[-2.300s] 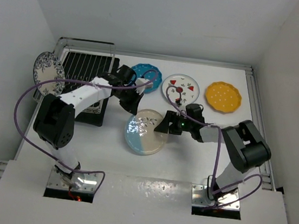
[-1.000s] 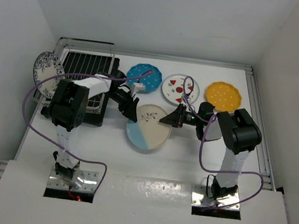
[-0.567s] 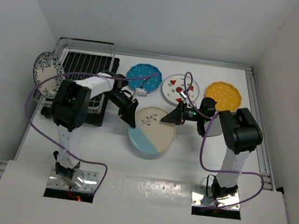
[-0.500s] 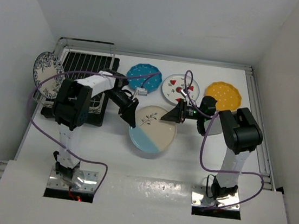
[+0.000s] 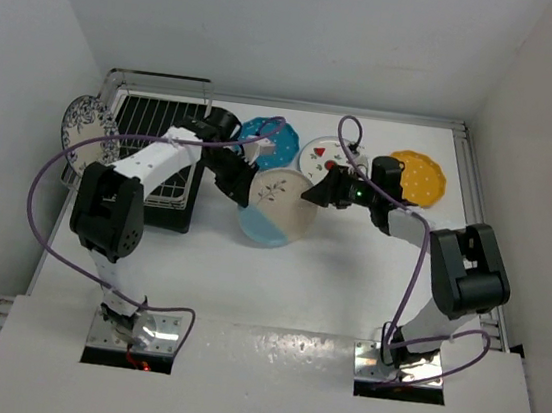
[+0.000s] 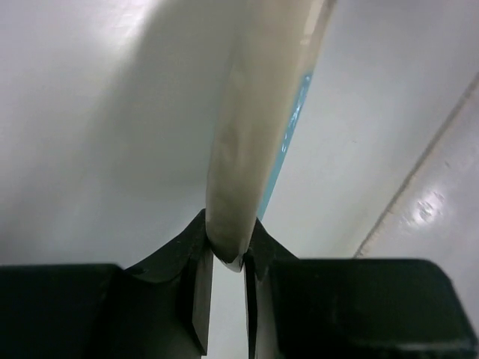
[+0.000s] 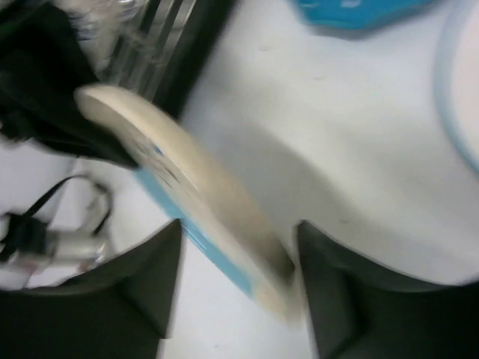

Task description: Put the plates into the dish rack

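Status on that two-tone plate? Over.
Left gripper clamped on two-tone plate. Right gripper open around its edge. Dish rack close by, left arm over it.

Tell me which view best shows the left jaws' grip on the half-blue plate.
Left wrist: the half-blue plate is seen edge-on, its rim pinched between the left jaws. The top view shows its face, but the contact is too small to make out. The right wrist view shows it blurred between the open right jaws.

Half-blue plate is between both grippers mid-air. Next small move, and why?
Probably draw the right gripper straight back off the half-blue plate. The left gripper is shut on the plate's rim, while the right jaws stand apart on either side of the opposite edge, so the left alone seems to carry it. Once clear, the left can swing toward the dish rack.
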You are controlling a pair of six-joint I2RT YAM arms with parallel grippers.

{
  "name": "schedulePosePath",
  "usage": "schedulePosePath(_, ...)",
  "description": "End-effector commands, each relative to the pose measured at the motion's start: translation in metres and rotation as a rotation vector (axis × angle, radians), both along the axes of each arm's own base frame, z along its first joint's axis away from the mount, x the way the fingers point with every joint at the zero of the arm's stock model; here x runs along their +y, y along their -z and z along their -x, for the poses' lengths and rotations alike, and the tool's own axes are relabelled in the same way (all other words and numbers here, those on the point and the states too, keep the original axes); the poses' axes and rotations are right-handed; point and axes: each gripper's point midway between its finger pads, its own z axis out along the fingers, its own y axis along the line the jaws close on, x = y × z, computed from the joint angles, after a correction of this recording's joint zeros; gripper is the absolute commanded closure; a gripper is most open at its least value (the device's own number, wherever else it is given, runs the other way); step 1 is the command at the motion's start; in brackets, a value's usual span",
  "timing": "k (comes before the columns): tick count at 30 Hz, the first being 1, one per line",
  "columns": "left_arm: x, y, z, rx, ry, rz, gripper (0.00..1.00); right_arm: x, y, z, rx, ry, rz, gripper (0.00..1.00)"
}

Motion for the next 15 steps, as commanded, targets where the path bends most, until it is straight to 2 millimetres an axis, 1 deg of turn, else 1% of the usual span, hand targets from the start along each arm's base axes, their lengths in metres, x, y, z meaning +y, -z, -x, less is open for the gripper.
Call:
schedulePosePath(1,0.017,-0.033,-0.048,-0.159,-0.224,-0.062,1.00,-0.035,0.037,-0.005,0.083,0.131,0.270,0.33)
schedulePosePath(2,0.018,-0.040,-0.050,-0.177,-0.238,-0.062,1.00,-0.044,0.040,-0.012,0.085,0.189,0.316,0.31)
schedulePosePath(3,0.020,-0.043,-0.051,-0.190,-0.244,-0.068,1.00,-0.048,0.042,-0.011,0.102,0.204,0.338,0.29)
schedulePosePath(4,0.021,-0.046,-0.054,-0.202,-0.250,-0.072,1.00,-0.052,0.044,-0.015,0.108,0.244,0.365,0.26)
schedulePosePath(5,0.024,-0.051,-0.055,-0.225,-0.262,-0.084,1.00,-0.056,0.050,-0.010,0.139,0.261,0.389,0.22)
schedulePosePath(6,0.026,-0.054,-0.055,-0.237,-0.268,-0.088,1.00,-0.064,0.051,-0.014,0.136,0.303,0.416,0.21)
schedulePosePath(7,0.027,-0.064,-0.057,-0.265,-0.276,-0.085,1.00,-0.070,0.050,-0.014,0.138,0.347,0.430,0.21)
schedulePosePath(8,0.030,-0.063,-0.059,-0.272,-0.287,-0.102,1.00,-0.073,0.050,-0.014,0.138,0.373,0.435,0.17)
schedulePosePath(9,0.032,-0.069,-0.059,-0.290,-0.294,-0.104,1.00,-0.083,0.044,-0.018,0.122,0.436,0.451,0.15)
schedulePosePath(12,0.035,-0.075,-0.061,-0.315,-0.307,-0.112,1.00,-0.087,0.036,-0.019,0.093,0.474,0.440,0.15)
schedulePosePath(15,0.036,-0.075,-0.062,-0.321,-0.299,-0.115,1.00,-0.087,0.025,-0.022,0.061,0.481,0.430,0.15)
